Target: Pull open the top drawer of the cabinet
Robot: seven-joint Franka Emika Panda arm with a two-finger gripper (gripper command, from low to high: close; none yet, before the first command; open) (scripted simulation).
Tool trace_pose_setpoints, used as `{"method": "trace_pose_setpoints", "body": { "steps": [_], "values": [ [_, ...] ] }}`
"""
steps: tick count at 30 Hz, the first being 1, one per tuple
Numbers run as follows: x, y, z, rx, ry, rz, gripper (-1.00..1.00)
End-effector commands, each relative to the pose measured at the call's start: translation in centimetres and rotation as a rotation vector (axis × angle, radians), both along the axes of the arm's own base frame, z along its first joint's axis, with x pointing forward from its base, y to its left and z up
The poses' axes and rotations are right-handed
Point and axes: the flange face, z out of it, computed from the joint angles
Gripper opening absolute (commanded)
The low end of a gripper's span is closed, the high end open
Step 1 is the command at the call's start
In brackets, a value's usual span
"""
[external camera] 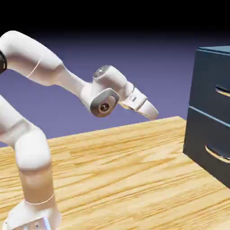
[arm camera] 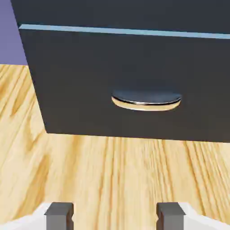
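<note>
Fingers (arm camera: 59, 216): spread wide at the bottom of the hand view, nothing between them.
Counter (arm camera: 103, 179): bare wood beyond them.
Lower drawer (arm camera: 76, 85): mid-frame there, its curved handle not the one wanted.
Top drawer (external camera: 206, 78): shut, upper right of the exterior view; only its lower part shows along the hand view's top edge.
Hold: its handle (external camera: 223, 91), gripped near the middle; probably stiff, slick metal.
Handling: likely slides with light, straight pulling.
Offset: drawer well apart from the fingers, rightward and higher in the exterior view.
</note>
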Motion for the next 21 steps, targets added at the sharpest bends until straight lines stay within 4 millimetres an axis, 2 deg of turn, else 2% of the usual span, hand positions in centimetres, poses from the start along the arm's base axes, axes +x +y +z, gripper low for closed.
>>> {"method": "trace_pose_setpoints", "body": {
  "steps": [1, 9, 21],
  "values": [
    [0.4, -0.4, -0.2, 0.005, 0.01, 0.008, 0.0],
    [3.7, -3.8, -2.2, 0.035, 0.079, 0.075, 0.0],
    [7.6, -8.2, -6.6, 0.048, 0.13, 0.182, 0.0]
  ]
}}
